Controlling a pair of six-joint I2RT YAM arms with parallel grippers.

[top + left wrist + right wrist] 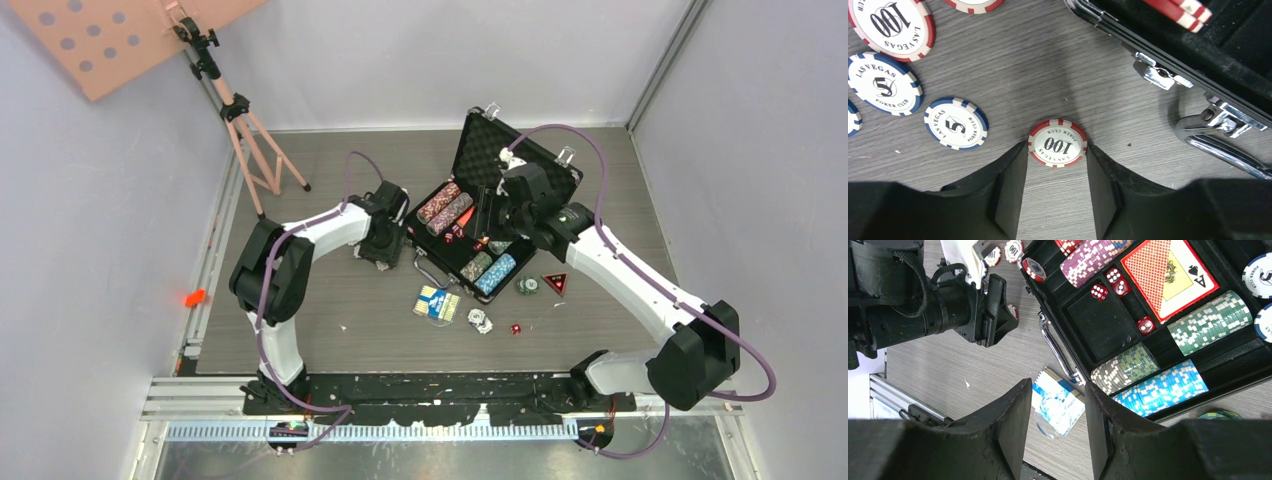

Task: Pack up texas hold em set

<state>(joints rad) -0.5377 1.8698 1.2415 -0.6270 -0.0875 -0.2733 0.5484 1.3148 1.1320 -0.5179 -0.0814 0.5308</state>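
Observation:
The black briefcase [520, 150] lies open at mid table, with rows of poker chips [1210, 320], a red card deck [1168, 272] and red dice [1099, 291] in its foam. My left gripper [1057, 150] is down on the table left of the case [1168, 55]. Its fingertips are closing on both edges of a flat red-and-white 100 chip [1057, 142]. Blue 5 chips [955, 123] lie to its left. My right gripper [1058, 390] hangs open and empty above the case's front edge [1228, 382]. A blue card deck [1058, 402] lies on the table far below it.
Loose on the table in front of the case are white chips [480, 320], green chips [527, 286], a red triangle [555, 282] and a red die [516, 328]. The chrome case handle [1218, 145] juts out near my left gripper [378, 250]. A pink tripod [250, 130] stands at back left.

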